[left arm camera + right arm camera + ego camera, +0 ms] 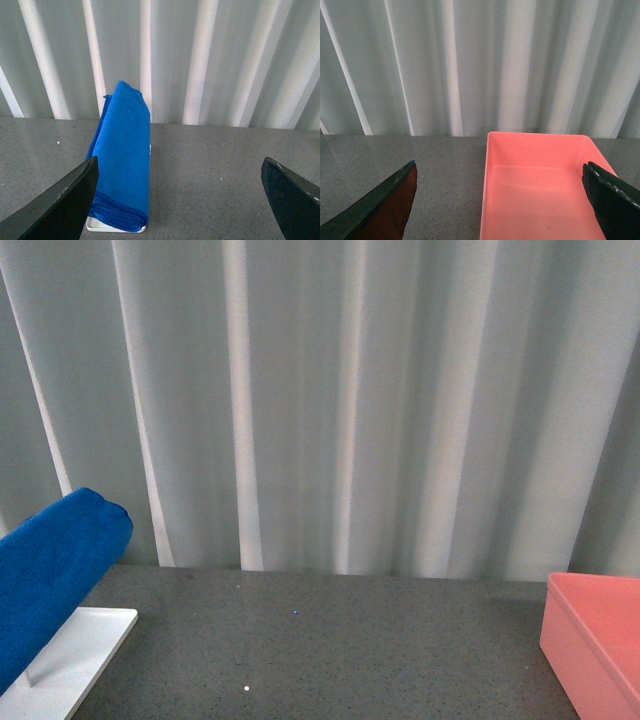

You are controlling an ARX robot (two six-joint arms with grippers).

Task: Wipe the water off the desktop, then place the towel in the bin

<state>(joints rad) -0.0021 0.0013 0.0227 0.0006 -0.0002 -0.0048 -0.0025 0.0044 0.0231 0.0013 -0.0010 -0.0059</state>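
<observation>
The blue towel (pixel 50 580) hangs folded over a rack at the left of the dark grey speckled desktop (pixel 330 650). It also shows in the left wrist view (pixel 122 155), draped down to the rack's white base plate (pixel 100 226). My left gripper (pixel 180 175) is open and empty, with the towel just inside its one finger (pixel 65 205). The salmon-pink bin (pixel 600 640) stands at the right edge. In the right wrist view the bin (pixel 540 150) is empty, and my right gripper (pixel 500 175) is open and empty over its near side. Neither gripper shows in the front view.
The white rack base plate (pixel 75 655) lies at the front left under the towel. A pale pleated curtain (pixel 340 400) closes off the back of the desktop. Small bright specks (pixel 246 687) lie on the desktop's middle.
</observation>
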